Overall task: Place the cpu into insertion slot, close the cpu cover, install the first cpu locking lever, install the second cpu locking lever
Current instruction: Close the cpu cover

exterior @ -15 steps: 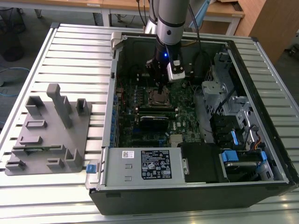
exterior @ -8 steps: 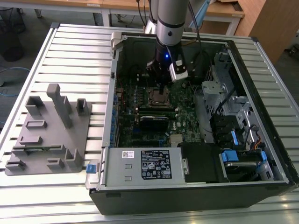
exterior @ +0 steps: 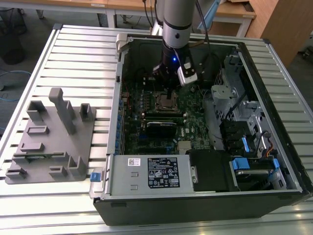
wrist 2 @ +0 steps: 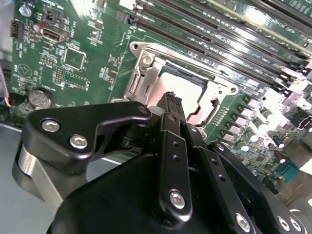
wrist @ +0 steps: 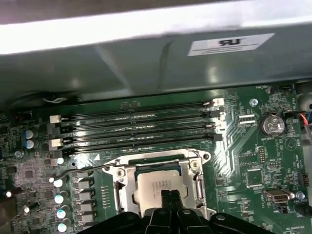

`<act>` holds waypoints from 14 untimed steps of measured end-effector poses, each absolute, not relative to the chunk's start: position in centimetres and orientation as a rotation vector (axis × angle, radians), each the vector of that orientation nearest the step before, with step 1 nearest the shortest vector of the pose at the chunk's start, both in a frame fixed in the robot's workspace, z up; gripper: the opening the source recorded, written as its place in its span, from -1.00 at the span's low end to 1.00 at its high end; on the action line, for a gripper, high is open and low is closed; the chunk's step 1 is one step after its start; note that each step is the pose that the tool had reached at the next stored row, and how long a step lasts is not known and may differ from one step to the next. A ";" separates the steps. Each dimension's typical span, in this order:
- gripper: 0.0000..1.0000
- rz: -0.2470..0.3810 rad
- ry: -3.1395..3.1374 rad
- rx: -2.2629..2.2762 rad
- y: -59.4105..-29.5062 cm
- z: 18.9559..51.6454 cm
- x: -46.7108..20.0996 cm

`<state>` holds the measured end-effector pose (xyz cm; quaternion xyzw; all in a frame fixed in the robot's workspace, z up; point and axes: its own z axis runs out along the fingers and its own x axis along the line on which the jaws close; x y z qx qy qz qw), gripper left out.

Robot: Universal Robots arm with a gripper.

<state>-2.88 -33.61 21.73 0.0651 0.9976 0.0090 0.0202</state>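
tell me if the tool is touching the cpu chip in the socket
Cannot tell. In both wrist views the tool tip overlaps the chip face, but neither shows contact or a gap plainly.

**Open case on the table, hand over the socket**

The computer case [exterior: 205, 205] lies open on the table [exterior: 73, 54], with a fixture block [exterior: 51, 139] beside it on the exterior view's left. Inside, the circuit board [exterior: 195, 115] lies on the case floor. The insertion slot [exterior: 165, 104] sits near the board's middle, with a long card [exterior: 161, 128] just in front of it and a power supply box [exterior: 151, 174] in front of that, at the case's near wall. In the first wrist view the cpu [wrist: 156, 184] lies in the slot with the cpu cover [wrist: 126, 192] down around it and the memory slots [wrist: 136, 126] alongside. The hand [wrist: 169, 195] hangs over the cpu's edge.
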 end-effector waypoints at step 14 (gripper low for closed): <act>-0.80 0.025 3.095 0.182 -33.6 21.7 -3.6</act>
